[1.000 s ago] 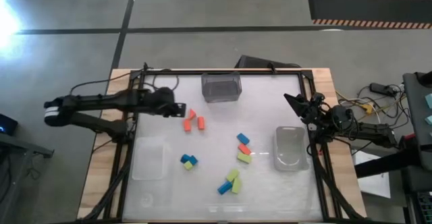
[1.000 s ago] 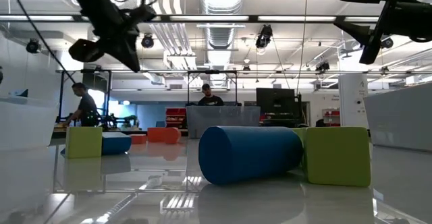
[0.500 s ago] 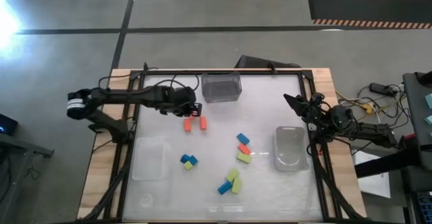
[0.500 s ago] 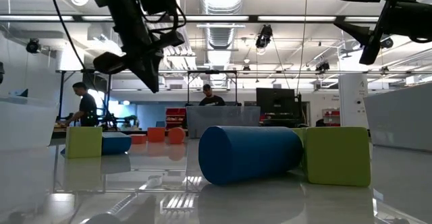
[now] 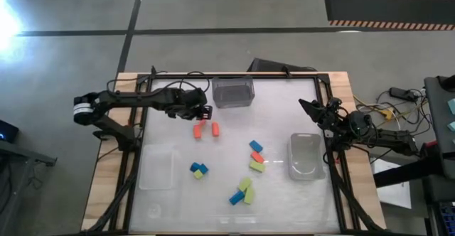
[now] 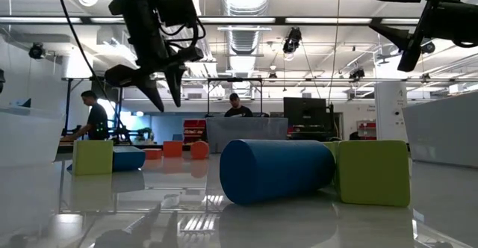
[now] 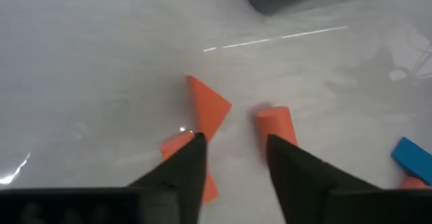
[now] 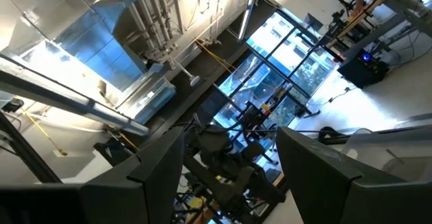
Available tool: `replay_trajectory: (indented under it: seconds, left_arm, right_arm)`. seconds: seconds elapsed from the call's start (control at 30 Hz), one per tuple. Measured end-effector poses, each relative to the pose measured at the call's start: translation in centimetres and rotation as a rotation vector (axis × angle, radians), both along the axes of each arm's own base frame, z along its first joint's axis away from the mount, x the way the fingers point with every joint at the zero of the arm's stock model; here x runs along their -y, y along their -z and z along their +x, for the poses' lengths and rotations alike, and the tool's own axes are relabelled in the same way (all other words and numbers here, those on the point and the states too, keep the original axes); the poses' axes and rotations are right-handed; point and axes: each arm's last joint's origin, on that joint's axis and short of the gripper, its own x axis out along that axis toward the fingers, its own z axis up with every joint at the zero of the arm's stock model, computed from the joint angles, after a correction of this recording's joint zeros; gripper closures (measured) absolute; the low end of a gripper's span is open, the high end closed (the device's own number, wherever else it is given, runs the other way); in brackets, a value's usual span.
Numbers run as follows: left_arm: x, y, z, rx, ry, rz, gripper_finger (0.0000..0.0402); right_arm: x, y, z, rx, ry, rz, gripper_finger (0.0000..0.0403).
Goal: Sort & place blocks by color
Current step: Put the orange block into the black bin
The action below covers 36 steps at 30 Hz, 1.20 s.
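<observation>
The left gripper [image 5: 206, 112] hangs above the far-left part of the table [image 5: 277, 200], just in front of the dark-tinted clear bin [image 5: 233, 92] — its fingers [image 7: 182, 166] spread apart with nothing between them. Right under it sits the orange-red cluster: a wedge-shaped orange-red block [image 7: 206, 104], an oblong orange-red block [image 7: 277, 126] just beside it, and a third orange-red block [image 7: 181, 150] partly hidden behind one finger. From above, these show as a tight little group [image 5: 205, 129] directly in front of the gripper.

The rest of the blocks lie scattered mid-table — two blue blocks and a yellow-green one [image 5: 199, 170] touching each other near the left clear bin [image 5: 156, 168], a mix of blue, orange-red and yellow-green [image 5: 256, 157] just left of the right clear bin [image 5: 306, 156], and a yellow-green and blue bunch [image 5: 242, 192] nearer the front edge. None of the blocks sits in a bin.

The right gripper [image 5: 310, 106] waits over the table's right edge, pointed roughly level, inward over the table, its jaws standing apart and empty.

In the room beyond, two people [image 6: 95, 117] stand at benches.
</observation>
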Motion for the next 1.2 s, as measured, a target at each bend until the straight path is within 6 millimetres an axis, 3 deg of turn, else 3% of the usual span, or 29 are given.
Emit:
replay_trajectory:
  seconds: [0.1,0.2,0.43,1.2]
  left_arm:
    - [-0.2,0.9,0.4,-0.034,0.019,0.001,0.021]
    - [-0.4,2.2,1.0,-0.08,0.026,-0.011,0.0196]
    - [-0.8,4.3,2.2,-0.14,0.045,-0.021,0.0194]
    - [-1.3,6.6,3.3,-0.16,0.03,0.005,0.0194]
  right_arm:
    - [0.0,0.0,0.0,0.0,0.0,0.0,0.0177]
    - [0.0,0.0,0.0,0.0,0.0,0.0,0.0177]
    - [0.0,0.0,0.0,0.0,0.0,0.0,0.0177]
    - [0.0,0.1,0.0,-0.009,0.0,0.001,0.0177]
